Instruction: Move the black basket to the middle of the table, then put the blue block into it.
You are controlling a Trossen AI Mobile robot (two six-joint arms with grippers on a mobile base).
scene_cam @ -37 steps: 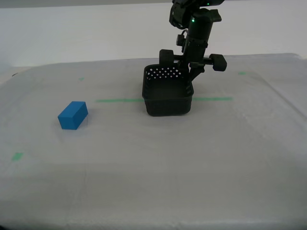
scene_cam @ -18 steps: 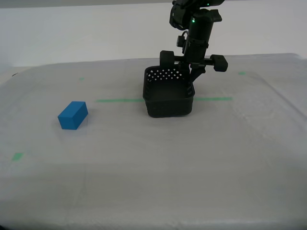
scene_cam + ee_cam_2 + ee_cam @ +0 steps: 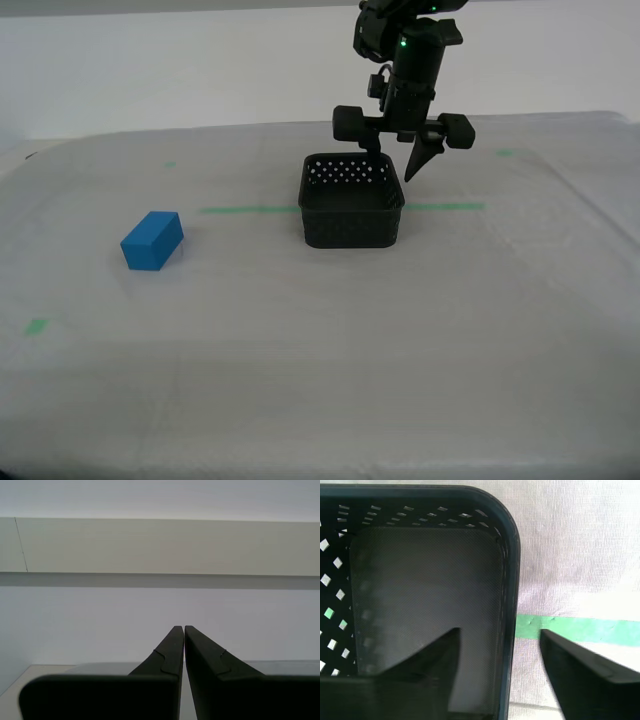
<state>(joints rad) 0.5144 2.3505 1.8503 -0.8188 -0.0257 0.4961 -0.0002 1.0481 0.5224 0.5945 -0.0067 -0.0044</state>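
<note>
The black basket stands flat on the table near its middle, over a green tape line. My first gripper hangs open just above the basket's wall on the exterior view's right. In the first wrist view that wall runs between the spread fingers of the first gripper, one over the basket's inside, one over the cloth, touching nothing. The blue block lies on the cloth at the exterior view's left, far from the basket. My second gripper is shut on nothing and faces a pale wall.
A long green tape strip crosses the table behind the block and under the basket, seen also as green tape beside the basket. Small green marks dot the cloth. A white wall stands behind the table.
The basket, tilted in the first gripper's hold a second ago, now sits flat. The first gripper has opened, let go of the wall and risen a little.
</note>
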